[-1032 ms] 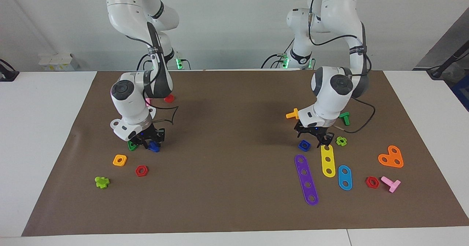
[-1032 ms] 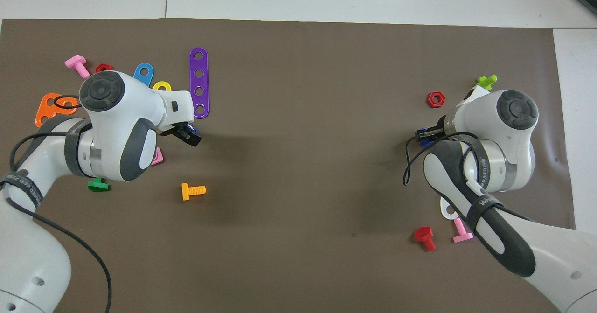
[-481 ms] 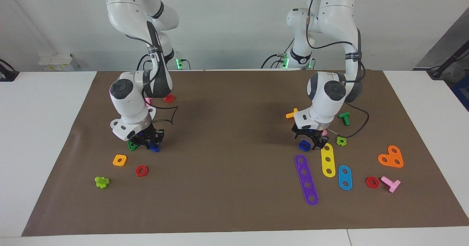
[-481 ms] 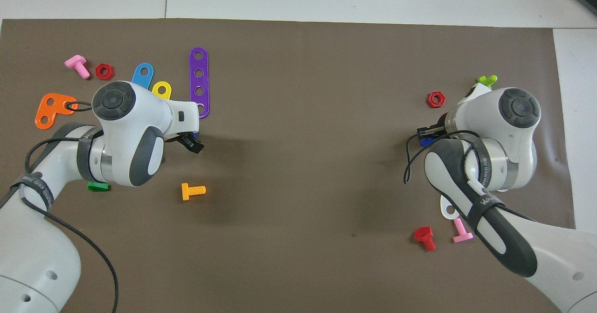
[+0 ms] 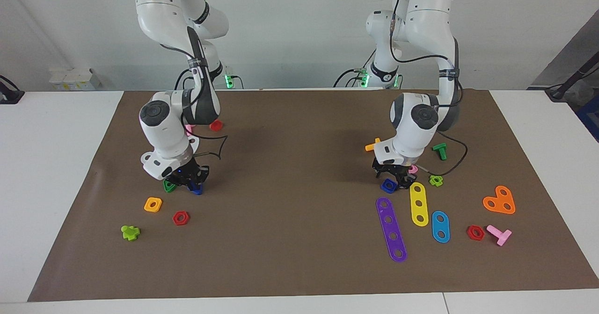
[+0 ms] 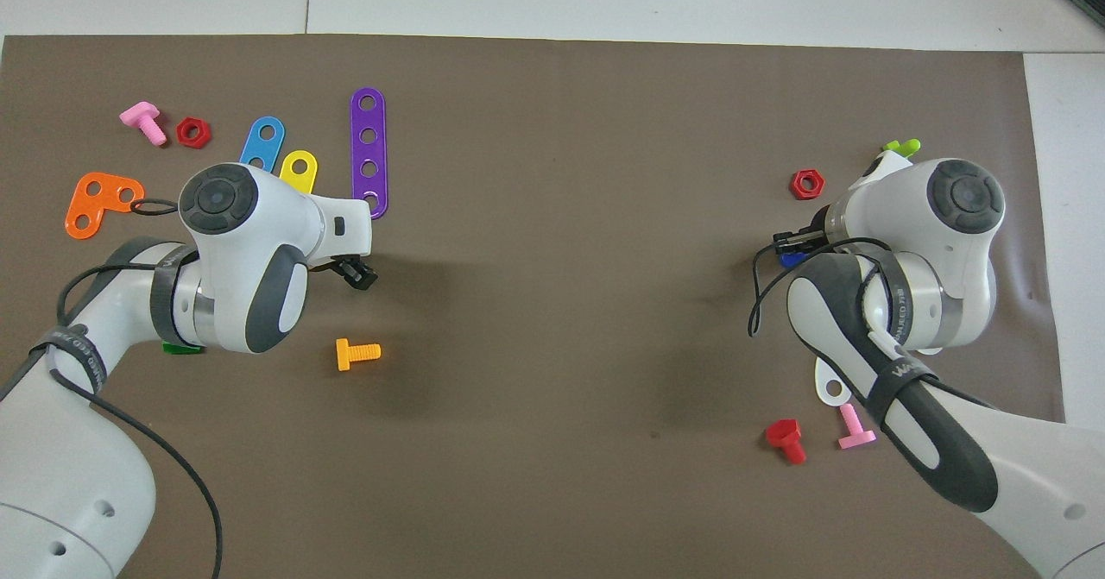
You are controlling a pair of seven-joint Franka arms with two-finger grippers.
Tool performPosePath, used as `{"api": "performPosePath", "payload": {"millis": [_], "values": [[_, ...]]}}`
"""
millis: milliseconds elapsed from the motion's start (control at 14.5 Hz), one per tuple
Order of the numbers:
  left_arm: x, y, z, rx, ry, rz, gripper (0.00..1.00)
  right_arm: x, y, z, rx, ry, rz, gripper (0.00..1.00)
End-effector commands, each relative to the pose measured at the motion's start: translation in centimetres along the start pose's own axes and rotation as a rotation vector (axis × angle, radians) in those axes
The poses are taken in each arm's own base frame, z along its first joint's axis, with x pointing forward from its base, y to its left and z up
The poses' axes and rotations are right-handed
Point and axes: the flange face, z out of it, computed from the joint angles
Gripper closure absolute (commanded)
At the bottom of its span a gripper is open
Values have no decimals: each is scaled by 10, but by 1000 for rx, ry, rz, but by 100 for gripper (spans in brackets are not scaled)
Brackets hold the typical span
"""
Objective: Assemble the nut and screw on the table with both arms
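Note:
The dark blue screw (image 5: pixel 196 189) rests on the brown mat (image 5: pixel 299 258) toward the right arm's end of the table. My right gripper (image 5: pixel 191 184) is down on it and shut on it; in the overhead view only a blue sliver of the screw (image 6: pixel 787 259) shows under the right gripper (image 6: pixel 792 239). The dark blue nut (image 5: pixel 388 186) lies on the mat toward the left arm's end, next to the purple strip. My left gripper (image 5: pixel 398 180) hangs low right at the nut and touches or nearly touches it. From above, the left gripper (image 6: pixel 356 272) hides the nut.
A green piece (image 5: pixel 168 186), an orange square nut (image 5: pixel 153 204) and a red hex nut (image 5: pixel 180 218) crowd the right gripper. Purple (image 5: pixel 391 230), yellow (image 5: pixel 419 204) and blue (image 5: pixel 440 226) strips, a lime piece (image 5: pixel 435 180) and an orange bolt (image 5: pixel 373 145) surround the left gripper.
My left gripper has come down beside the yellow strip and now sits at the nut. The right gripper has closed on the screw and barely moved.

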Motion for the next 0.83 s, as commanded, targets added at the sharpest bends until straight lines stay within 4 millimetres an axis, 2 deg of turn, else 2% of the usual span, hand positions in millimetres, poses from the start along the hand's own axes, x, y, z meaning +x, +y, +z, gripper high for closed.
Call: {"api": "performPosePath", "payload": {"millis": [0,138,344,481,550,619,757], "values": [[-4,8,2,3,2,17,33,21,-10,-48,54,7,73,100],[-3,9,2,2,1,17,39,36,-56,-72,63,25,135,100],[-2,12,2,2,1,20,48,40,-147,-89,75,64,215,100],[-2,11,2,2,-1,13,57,42,-217,-83,86,90,270,100],[-3,10,1,2,-1,8,62,43,-241,-82,76,110,287,100],[-3,10,1,2,-1,2,64,44,-264,-74,69,112,297,100],[-3,10,0,2,-1,-6,67,41,-317,-40,58,96,327,100]]}}
